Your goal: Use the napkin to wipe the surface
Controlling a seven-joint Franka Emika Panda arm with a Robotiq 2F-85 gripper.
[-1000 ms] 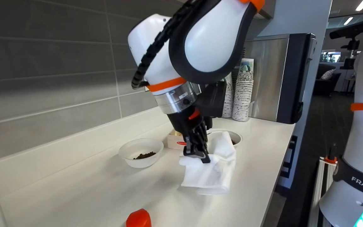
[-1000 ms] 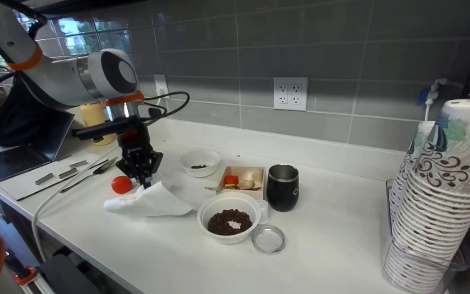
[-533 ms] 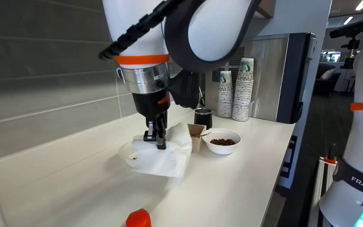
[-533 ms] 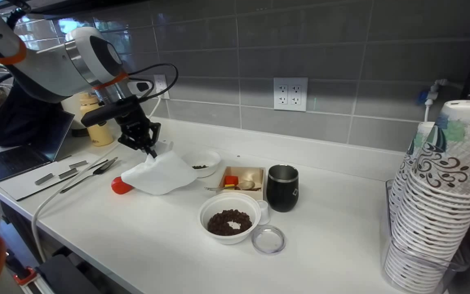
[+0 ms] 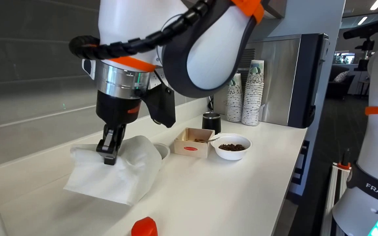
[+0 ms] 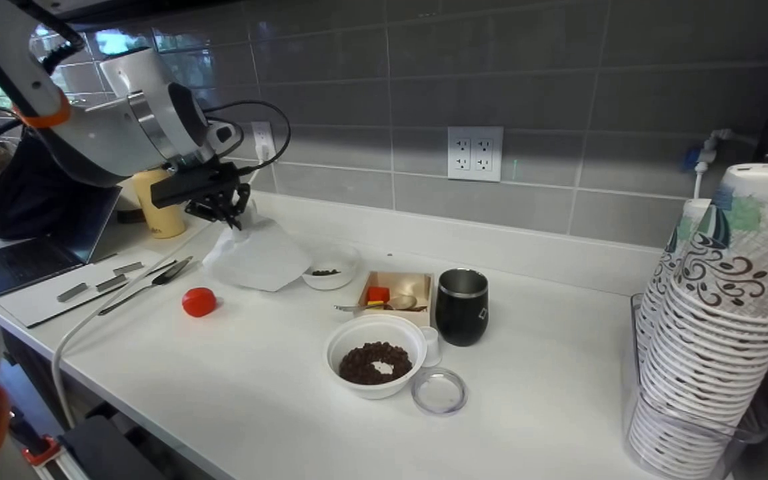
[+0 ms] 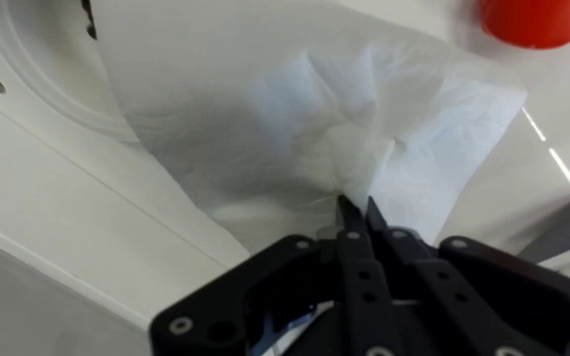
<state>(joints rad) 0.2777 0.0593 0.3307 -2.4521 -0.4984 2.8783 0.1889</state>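
Grey tiled wall (image 6: 331, 67) is forming the backdrop, and a pale counter (image 6: 277, 413) is running along its foot. In an exterior view the napkin (image 6: 261, 260) is hanging over the counter's left part; whether its lower edge is touching down, I cannot tell. In the wrist view the gripper (image 7: 356, 200) is pinching it, fingers (image 7: 350, 217) pressed together on a gathered fold, with creases fanning out from the tips. To the napkin's near left a red item (image 6: 199, 302) is sitting on the counter. Just right of the napkin the farther bowl (image 6: 337, 281) is holding a few dark bits (image 6: 326, 272), and the napkin is partly hiding that bowl in both exterior views. Continuing right, a wooden box (image 6: 385, 277) is holding small red and yellow pieces (image 6: 378, 294), and a black tumbler (image 6: 462, 313) is standing just beside it. On the near side of the box, another bowl (image 6: 371, 331) is holding dark beads (image 6: 357, 365); a clear lid (image 6: 439, 392) is lying just right of that one. Stacked cups (image 6: 734, 267) are standing at the right. At the left a utensil (image 6: 172, 272) is lying, and a yellow bottle (image 6: 161, 213) is standing farther back.
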